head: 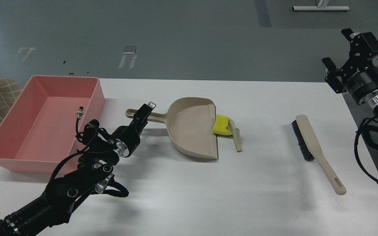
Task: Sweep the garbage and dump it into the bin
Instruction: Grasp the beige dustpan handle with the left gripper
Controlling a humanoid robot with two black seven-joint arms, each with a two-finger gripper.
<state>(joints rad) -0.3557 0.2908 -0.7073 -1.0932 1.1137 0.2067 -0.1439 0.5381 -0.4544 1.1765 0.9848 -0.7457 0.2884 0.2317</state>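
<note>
Left arm stretches up from seven o'clock, its claw (144,115) over the dustpan (192,127) handle; clamped or not, I cannot tell. Right claw (340,57) hangs high at three o'clock, fingers apart. The yellow scrap (221,125) and pale strip (236,137) lie at the dustpan's mouth. Pink bin (18,108) sits at nine o'clock, brush (317,150) toward four.

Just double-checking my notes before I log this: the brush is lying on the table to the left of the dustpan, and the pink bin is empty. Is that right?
Not quite. The head view shows the brush lying on the table to the right of the dustpan, not the left. The pink bin is indeed empty.
</note>
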